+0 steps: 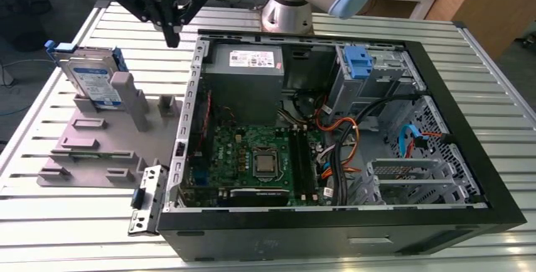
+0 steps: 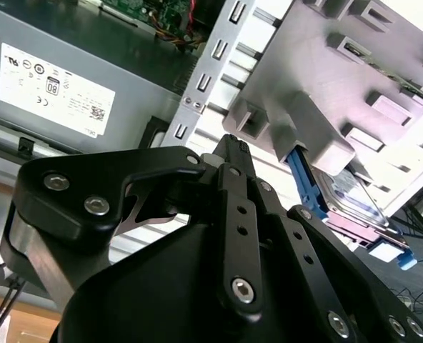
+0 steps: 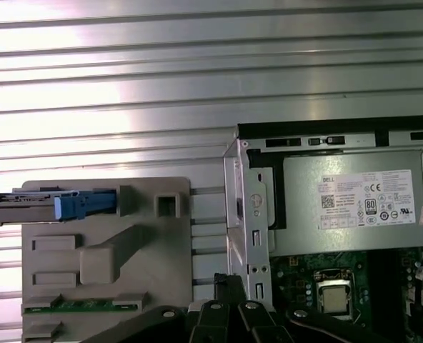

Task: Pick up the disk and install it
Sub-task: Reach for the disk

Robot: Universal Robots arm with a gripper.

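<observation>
Item one, the disk (image 1: 90, 83). It stands on edge in a slot of a grey holder (image 1: 100, 140) on the slatted surface (image 1: 50, 222). It is below the end effector (image 1: 173, 38) and off to the exterior view's left of it, near but clearly apart. In the first wrist view I see the disk (image 3: 26, 200) edge-on. In the second wrist view its blue carrier and silver body (image 2: 356, 196) sit beyond the holder's upright post.

Handling, in my judgement: a rigid metal body, fairly heavy for its size, with smooth faces that could slip under a light pinch. It is sensitive to knocks. The blue plastic carrier is the weak part, since its end tabs may flex or snap, so I would not pull on them. The best hold looks to be across the two flat faces at the exposed upper edge, drawing it straight up out of the slot.

Item two, the end effector. It hangs point-down above the surface, with its fingers drawn together and nothing between them. Both wrist views agree on this (image 2: 231, 145) (image 3: 226, 282). There is no contact with the disk.

Item three, to the exterior view's right of the end effector. The open computer case (image 1: 335, 222) lies there, its near wall just beside and below the fingertips. A bare blue bracket (image 1: 358, 63) sits in its drive bay, well apart.
</observation>
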